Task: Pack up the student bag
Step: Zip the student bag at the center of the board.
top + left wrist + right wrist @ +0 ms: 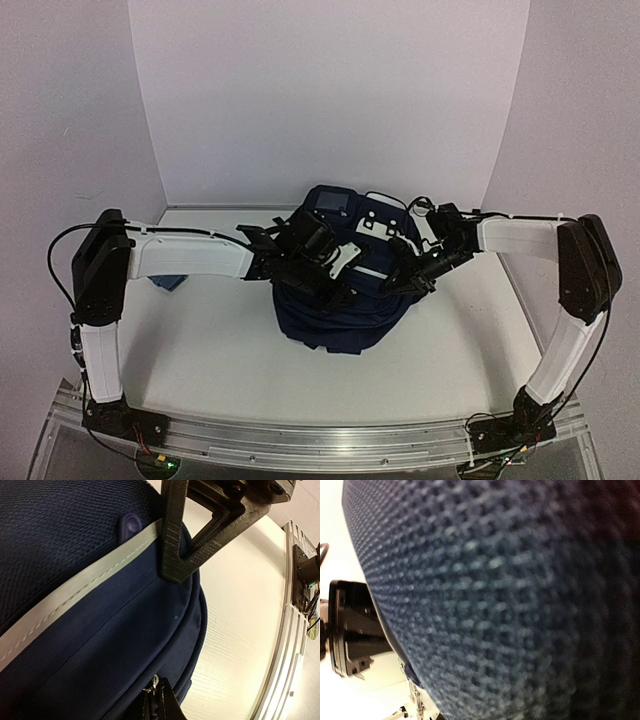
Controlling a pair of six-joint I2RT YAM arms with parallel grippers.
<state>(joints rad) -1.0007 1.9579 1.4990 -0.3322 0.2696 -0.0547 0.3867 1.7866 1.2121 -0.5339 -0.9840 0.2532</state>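
Pinching the large navy fabric student bag (345,325) between its tips, the left pincer (166,628) should pull steadily against the clenched right pincer (412,278) opposite.

White arm links (190,258), black joints (100,268), cables (52,262).

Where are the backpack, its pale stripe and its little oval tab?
backpack (345,325): top view, on its navy front fabric.
pale stripe (75,596): left wrist view, middle of the strip.
oval tab (129,525): left wrist view, its centre.
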